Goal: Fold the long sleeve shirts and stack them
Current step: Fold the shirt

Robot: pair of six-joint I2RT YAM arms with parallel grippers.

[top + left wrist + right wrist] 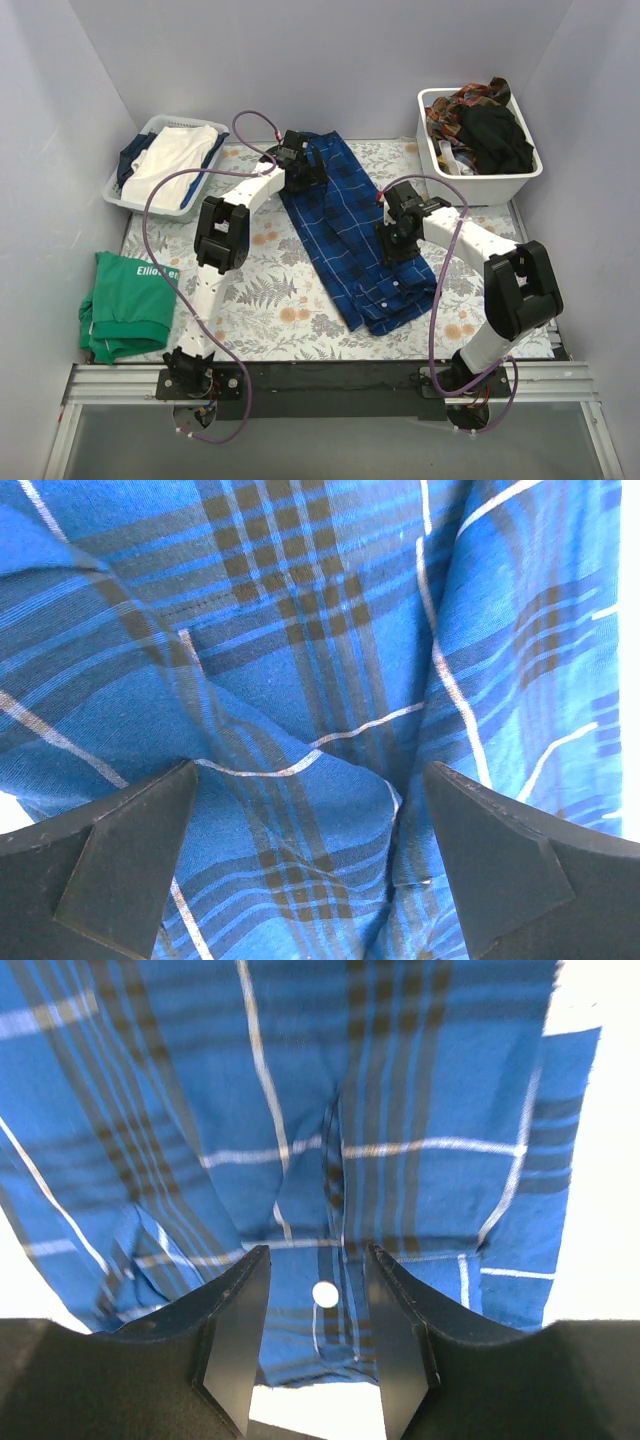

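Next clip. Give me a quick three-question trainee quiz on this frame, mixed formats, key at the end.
1. True or false: the left gripper is open over the plaid shirt.
2. Fill in: between the fingers of the right gripper, a white ___ shows on the shirt.
3. The green shirt lies: A on the plaid shirt; B at the table's left edge; C in the right gripper.
Key: 1 true; 2 button; 3 B.

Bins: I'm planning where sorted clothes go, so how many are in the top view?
2. A pale slatted basket sits at the far left; a white bin sits at the far right. Nothing suggests another is hidden.
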